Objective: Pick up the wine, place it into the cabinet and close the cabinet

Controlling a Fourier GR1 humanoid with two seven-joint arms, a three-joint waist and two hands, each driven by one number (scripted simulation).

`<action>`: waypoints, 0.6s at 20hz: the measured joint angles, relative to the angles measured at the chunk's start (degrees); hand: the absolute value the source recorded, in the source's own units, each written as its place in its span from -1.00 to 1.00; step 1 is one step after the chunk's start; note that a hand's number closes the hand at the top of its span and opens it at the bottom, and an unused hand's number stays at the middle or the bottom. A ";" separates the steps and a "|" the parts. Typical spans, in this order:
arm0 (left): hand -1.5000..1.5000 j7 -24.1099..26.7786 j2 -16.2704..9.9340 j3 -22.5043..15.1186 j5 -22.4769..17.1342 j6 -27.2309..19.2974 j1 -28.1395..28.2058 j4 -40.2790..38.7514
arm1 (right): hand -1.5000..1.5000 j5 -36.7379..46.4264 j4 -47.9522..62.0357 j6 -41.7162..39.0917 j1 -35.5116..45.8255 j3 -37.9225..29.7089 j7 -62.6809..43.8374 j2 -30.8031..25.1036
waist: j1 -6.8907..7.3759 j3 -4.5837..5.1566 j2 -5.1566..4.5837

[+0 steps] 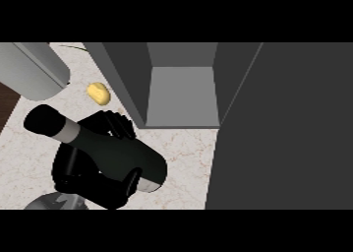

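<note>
Currently my left hand (99, 184) is curled round the wine (106, 150), lifted and tilted before the open cabinet (180, 93); apparently its neck could clip the cabinet's left wall if I swing in crooked.

We see the wine bottle (99, 147) covering most of the left hand (92, 184), whose palm is hidden beneath it. The cabinet (180, 93) runs out past the top edge, and its open door (288, 128) is cut by the right edge. A grey cylinder (30, 69) at upper left is cropped. We cannot identify the small yellow object (99, 93).
</note>
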State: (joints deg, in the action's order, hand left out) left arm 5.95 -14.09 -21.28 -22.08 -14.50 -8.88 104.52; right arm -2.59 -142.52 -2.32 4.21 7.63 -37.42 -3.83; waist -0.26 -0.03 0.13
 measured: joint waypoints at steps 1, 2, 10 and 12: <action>1.00 -1.26 1.27 -0.85 0.92 -1.21 -1.23 0.19 | -1.00 -0.01 -0.03 0.17 0.46 -0.04 -0.47 -0.01 | -0.04 0.00 0.00; 1.00 -2.47 2.25 -0.98 1.33 -1.96 -2.75 -0.06 | -1.00 -0.15 -0.16 -0.05 0.53 -0.65 -0.70 -0.31 | -0.13 0.00 -0.01; 1.00 -9.08 10.30 -4.08 8.60 -8.97 -10.97 -2.65 | -1.00 -0.52 -0.06 -1.22 -1.28 -0.82 0.95 0.29 | -0.20 0.00 -0.03; 1.00 -9.33 11.74 -4.73 9.95 -11.21 -13.58 -4.89 | -1.00 -0.79 0.03 -1.42 -0.68 -1.58 0.63 0.02 | -0.26 0.01 -0.06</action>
State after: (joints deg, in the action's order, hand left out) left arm -3.38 -2.36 -26.01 -12.14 -25.71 -22.46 99.63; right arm -3.38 -142.49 -3.74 3.53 6.05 -36.79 -3.81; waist -0.52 -0.02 0.08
